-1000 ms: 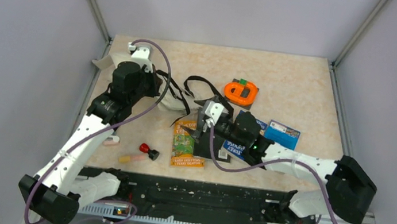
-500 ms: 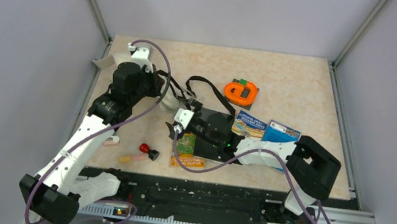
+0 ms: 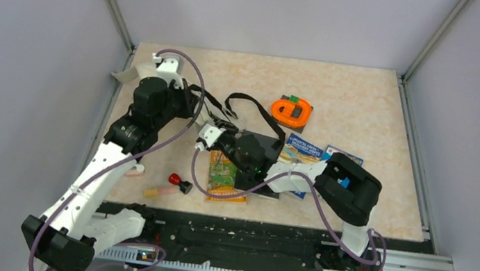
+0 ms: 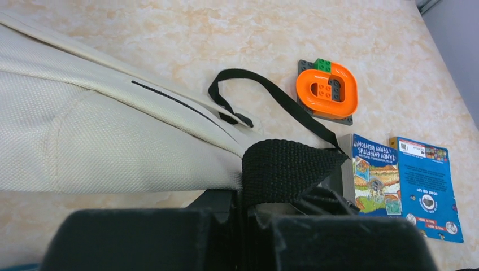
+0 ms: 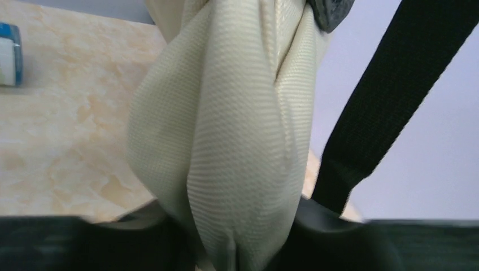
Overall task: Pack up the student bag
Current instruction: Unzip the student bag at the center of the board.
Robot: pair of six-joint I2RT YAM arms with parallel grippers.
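**Q:** Where is the student bag point(image 4: 113, 141), the large soft cream woven-fabric backpack with black straps?
**A:** At the left of the marbled beige table point(image 3: 360, 102). In the overhead view it is largely hidden beneath the left arm.

**Q:** How is it held?
**A:** The left gripper point(image 4: 244, 226) is closed narrowly on the bag's broad black webbing strap point(image 4: 288, 169). The right gripper point(image 5: 234, 251) has a bunched fold of the cream cloth between its fingers. Whether that fold is clamped or merely sits in the gap cannot be told.

**Q:** How will it handle?
**A:** Judged limp and light. The cloth folds and sags, so it offers no rigid edge. Webbing and seamed rims are likely the surest holds, while a pinch of plain cloth may slip or lift only one layer. Two holds set apart would probably be needed to spread an opening.

**Q:** What surrounds it?
**A:** Nearest is a flat orange-and-green book. Further right lie blue printed booklets point(image 3: 302, 149). Beyond them is an orange ring-shaped brick toy point(image 3: 291, 111) on a dark grey plate. All lie outside the bag.
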